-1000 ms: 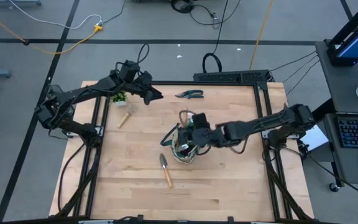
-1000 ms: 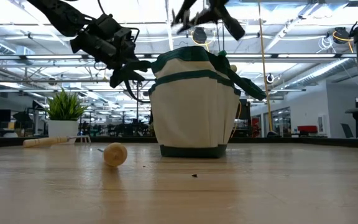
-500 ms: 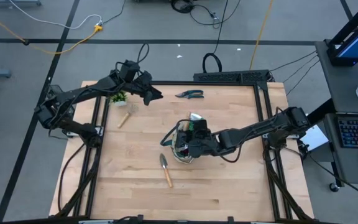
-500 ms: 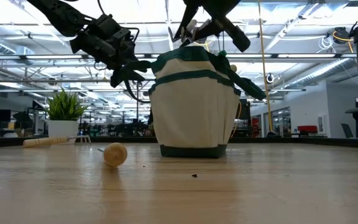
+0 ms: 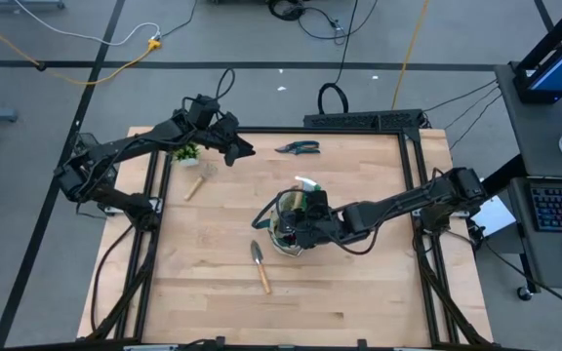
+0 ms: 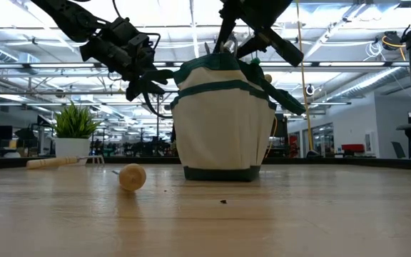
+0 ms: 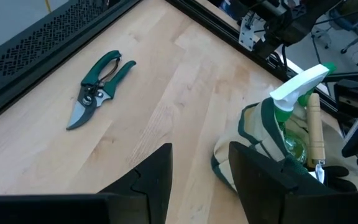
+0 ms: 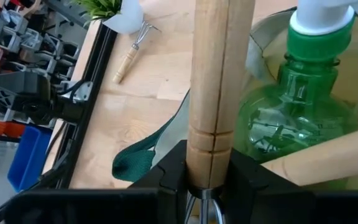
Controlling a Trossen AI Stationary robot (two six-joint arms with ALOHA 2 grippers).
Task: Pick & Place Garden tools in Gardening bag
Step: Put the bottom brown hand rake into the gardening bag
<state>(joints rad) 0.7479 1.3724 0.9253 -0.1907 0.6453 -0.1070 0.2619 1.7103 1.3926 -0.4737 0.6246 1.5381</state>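
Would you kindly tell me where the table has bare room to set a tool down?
Bare wood runs along the near edge below the trowel and right of the gardening bag. The far-left corner is crowded: potted plant, hand rake, left pincer. Pruning shears lie at the far edge.

Bag (image 5: 283, 226) upright mid-table — trowel (image 5: 260, 265) beside, shears (image 5: 298, 148) apart.

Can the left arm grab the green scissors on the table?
Probably yes. The pruning shears lie alone on bare wood, just ahead of the left gripper, whose fingers stand apart. Nothing sits between them.
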